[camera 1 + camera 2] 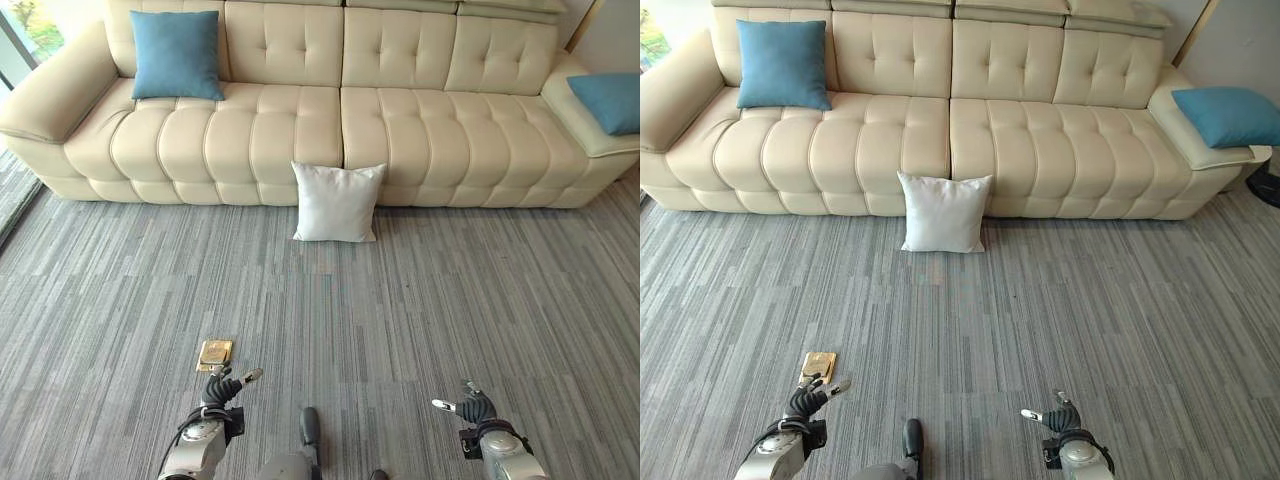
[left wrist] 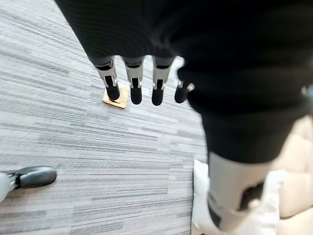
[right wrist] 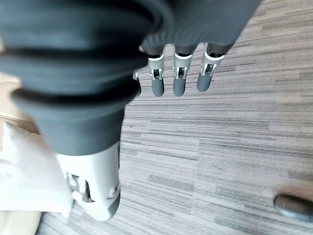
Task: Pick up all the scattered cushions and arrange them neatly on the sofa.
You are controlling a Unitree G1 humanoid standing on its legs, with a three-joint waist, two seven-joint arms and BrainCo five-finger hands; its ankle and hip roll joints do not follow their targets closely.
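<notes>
Left eye view: a cream tufted sofa (image 1: 330, 110) stands far ahead of both hands, across grey striped carpet (image 1: 450, 300). One blue cushion (image 1: 176, 54) leans upright against the backrest, ahead of the left hand (image 1: 222, 387); another blue cushion (image 1: 608, 101) lies on the armrest, beyond and outside the right hand (image 1: 472, 405). A white cushion (image 1: 337, 202) stands on the carpet against the sofa front, ahead between the hands. A small tan floor plate (image 1: 215, 354) lies just past the left fingertips. Both hands hang empty, fingers straight and apart.
</notes>
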